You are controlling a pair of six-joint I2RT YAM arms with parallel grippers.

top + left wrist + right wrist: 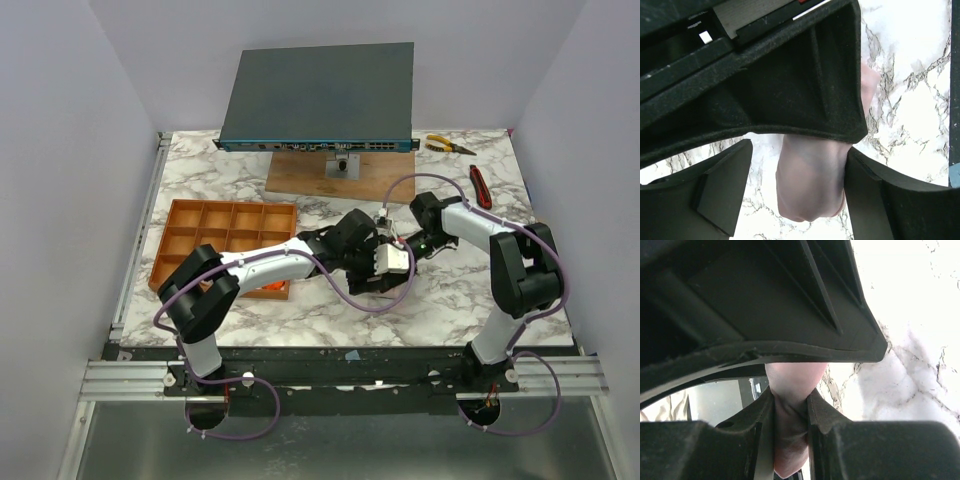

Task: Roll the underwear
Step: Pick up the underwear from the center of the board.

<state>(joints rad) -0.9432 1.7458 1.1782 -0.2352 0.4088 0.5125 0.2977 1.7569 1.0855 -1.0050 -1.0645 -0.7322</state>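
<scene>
A pale pink underwear point(810, 185), bunched into a thick roll, hangs just above the marble table. My right gripper point(790, 400) is shut on it, and the cloth point(790, 440) is squeezed between its two fingers. My left gripper point(800, 150) is open around the same roll. The cloth touches its right finger point(875, 200) and a gap shows beside the left finger point(715, 195). In the top view the two grippers, left point(372, 268) and right point(400, 255), meet at the middle of the table and hide the cloth. An orange-red cloth shows in the front right compartment of the tray.
An orange-brown compartment tray point(200, 235) lies at the left, under my left arm. A grey network switch point(320, 95) on a wooden stand sits at the back. Yellow-handled pliers point(450, 145) and a red-and-black tool point(480, 185) lie at the back right.
</scene>
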